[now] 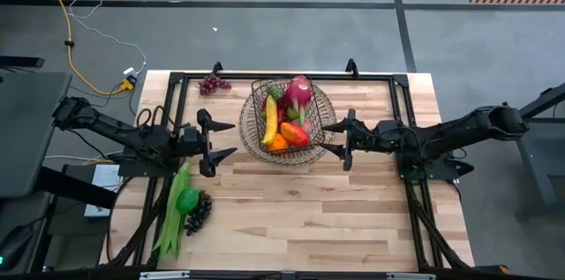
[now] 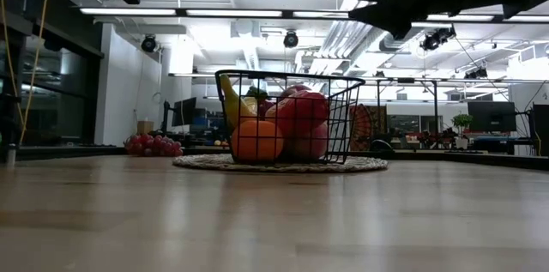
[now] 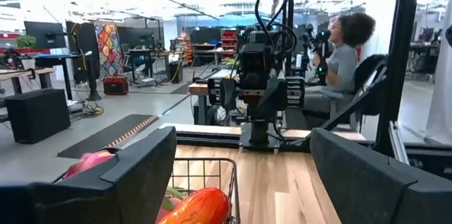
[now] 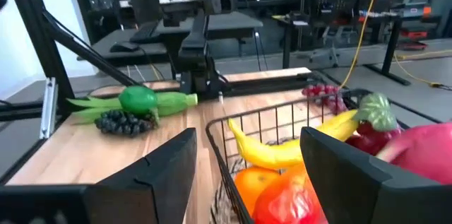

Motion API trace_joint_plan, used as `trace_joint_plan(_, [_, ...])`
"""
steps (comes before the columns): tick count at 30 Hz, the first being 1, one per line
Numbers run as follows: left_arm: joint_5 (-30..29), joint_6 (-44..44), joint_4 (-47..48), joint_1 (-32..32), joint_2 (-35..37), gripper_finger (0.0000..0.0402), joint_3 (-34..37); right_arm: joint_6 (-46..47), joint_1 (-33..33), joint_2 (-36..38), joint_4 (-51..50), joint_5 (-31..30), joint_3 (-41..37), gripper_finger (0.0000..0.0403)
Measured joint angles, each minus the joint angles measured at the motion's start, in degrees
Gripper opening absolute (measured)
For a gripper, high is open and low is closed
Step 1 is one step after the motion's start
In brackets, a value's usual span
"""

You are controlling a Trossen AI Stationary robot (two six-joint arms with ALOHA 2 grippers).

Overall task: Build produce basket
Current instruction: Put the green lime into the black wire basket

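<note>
Grippers — left [image 1: 222, 143], right [image 1: 334, 140] — both spread empty, flanking basket [image 1: 256, 114] rim.

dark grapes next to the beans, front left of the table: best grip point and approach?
Judging from above, take the dark grapes across the narrow width of the bunch, coming straight down. The bunch lies flat and lengthwise on the table, with the green beans close on its outer side, so a sideways approach would likely push into them. The left hand is open and nearest.
</note>
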State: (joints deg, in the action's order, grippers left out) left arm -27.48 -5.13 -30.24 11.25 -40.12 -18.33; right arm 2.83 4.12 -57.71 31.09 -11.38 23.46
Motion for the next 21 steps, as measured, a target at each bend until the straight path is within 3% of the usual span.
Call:
trace_joint_plan(12, [2.83, -0.04, 2.00, 0.07, -1.31, 0.0314, -0.04, 0.11, 0.00, 0.00, -0.81, 0.07, 0.00, 0.0243])
trace_joint_plan(21, [-2.78, 0.20, 1.72, 0.04, -2.36, 0.0315, -0.04, -1.42, 0.00, 0.00, -0.72, 0.09, 0.02, 0.0243])
